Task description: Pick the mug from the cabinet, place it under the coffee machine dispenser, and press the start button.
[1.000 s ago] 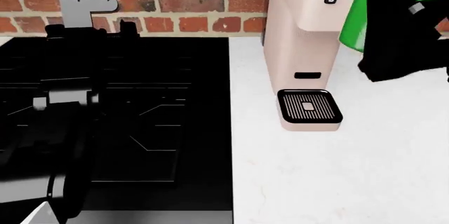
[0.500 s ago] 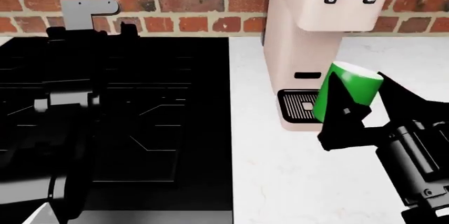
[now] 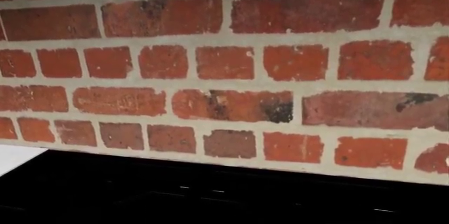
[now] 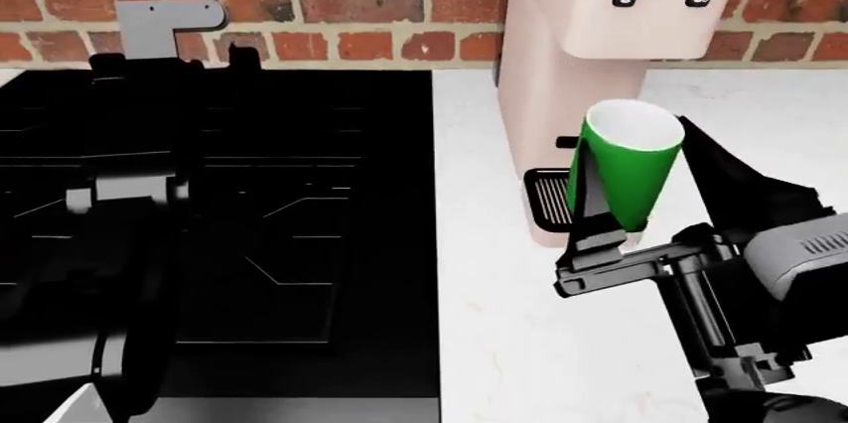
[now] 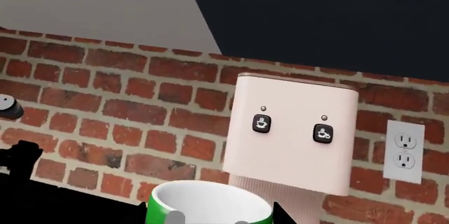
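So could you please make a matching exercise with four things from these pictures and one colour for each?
Things:
1. mug
2. coffee machine
3. wall outlet
4. cooktop

Colours:
a. black
b. pale pink
c. bright green outside, white inside
d. white

Pairs: 1-c, 2-b, 3-d, 4-a

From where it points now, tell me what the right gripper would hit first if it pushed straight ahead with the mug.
Probably the pink coffee machine: the right wrist view looks straight at its front above the mug. Depth is unclear.
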You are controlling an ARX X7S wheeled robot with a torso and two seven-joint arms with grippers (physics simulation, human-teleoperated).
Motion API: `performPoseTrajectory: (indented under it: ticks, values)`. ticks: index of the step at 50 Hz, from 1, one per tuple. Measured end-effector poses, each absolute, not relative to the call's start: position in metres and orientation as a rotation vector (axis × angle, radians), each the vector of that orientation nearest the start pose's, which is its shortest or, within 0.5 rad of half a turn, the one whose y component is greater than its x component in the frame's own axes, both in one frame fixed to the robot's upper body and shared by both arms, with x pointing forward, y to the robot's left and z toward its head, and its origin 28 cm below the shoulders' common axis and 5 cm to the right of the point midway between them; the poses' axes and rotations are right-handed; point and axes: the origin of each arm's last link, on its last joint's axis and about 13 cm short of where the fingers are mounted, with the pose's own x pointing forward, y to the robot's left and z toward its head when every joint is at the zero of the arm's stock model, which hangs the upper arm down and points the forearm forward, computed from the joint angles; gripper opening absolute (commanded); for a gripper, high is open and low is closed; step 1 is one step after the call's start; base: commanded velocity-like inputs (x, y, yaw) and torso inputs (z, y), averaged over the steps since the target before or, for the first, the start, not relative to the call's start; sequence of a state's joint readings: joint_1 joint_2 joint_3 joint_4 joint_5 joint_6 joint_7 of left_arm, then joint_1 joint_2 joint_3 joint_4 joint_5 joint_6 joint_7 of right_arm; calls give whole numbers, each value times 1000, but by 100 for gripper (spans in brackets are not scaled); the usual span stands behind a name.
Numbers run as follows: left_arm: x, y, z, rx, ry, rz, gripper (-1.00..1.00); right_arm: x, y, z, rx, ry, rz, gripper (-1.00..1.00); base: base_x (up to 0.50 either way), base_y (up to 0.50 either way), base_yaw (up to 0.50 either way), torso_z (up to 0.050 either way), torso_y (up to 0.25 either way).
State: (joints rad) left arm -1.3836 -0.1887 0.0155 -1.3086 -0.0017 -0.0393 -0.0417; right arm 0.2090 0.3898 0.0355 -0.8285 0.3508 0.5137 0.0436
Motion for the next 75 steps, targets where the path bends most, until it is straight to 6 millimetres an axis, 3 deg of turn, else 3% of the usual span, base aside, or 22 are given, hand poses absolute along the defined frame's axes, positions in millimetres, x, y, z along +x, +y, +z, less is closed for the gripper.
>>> performPoseTrajectory:
  ticks: [26, 75]
  values:
    - [430, 287, 211, 51, -30, 223, 100, 244, -138, 180, -182, -409, 104, -100, 0, 0, 0, 0, 0]
    - [429, 286, 207, 49, -24, 224, 100, 280, -141, 155, -107, -250, 31, -100, 0, 0, 0, 0, 0]
